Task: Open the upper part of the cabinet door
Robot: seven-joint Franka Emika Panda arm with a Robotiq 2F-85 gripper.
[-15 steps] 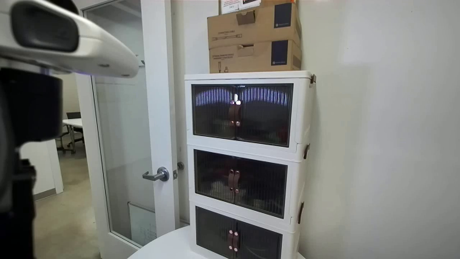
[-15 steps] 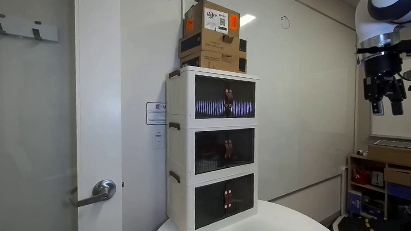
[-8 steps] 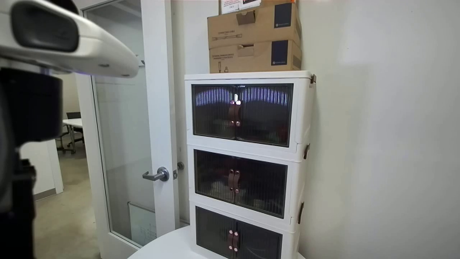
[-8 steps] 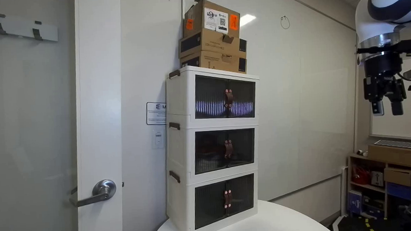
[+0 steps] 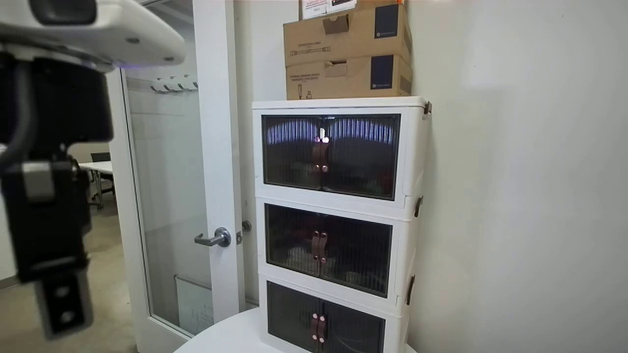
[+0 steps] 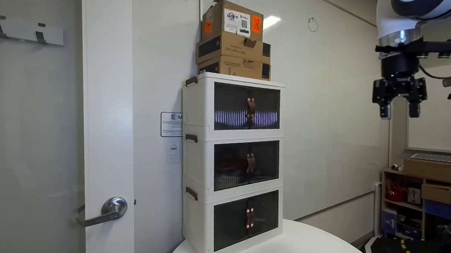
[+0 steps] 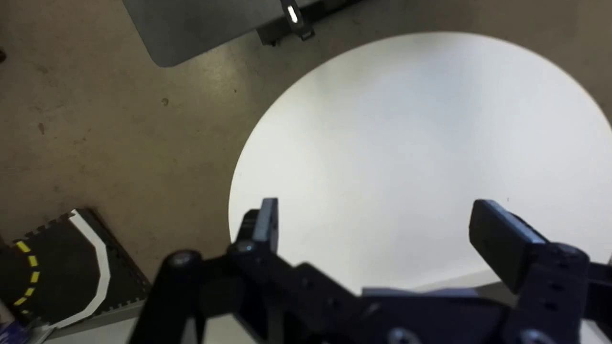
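The white cabinet [image 5: 413, 162] with three stacked compartments stands upright in both exterior views [image 6: 197, 105]. Its upper door [image 5: 363, 164] is a smoky dark see-through panel, split in the middle, with two brown strap handles [image 5: 321, 154] side by side. It is shut; it also shows in an exterior view [image 6: 230, 103]. My gripper [image 6: 399, 112] points down, well apart from the cabinet, at about the upper door's height in that picture. In the wrist view my gripper [image 7: 375, 210] has its fingers wide apart with nothing between them. The upper door is out of the wrist view.
A round white table [image 7: 411, 143] lies below the gripper and bears the cabinet. Cardboard boxes [image 6: 237, 52] are stacked on top of the cabinet. A glass door with a lever handle [image 5: 216, 239] stands beside it. A shelf [image 6: 403, 206] with boxes stands farther off.
My arm has moved in the last half second, leftward and slightly up toward the cabinet in an exterior view. The fingers are as wide apart as before. The cabinet and its doors have not changed.
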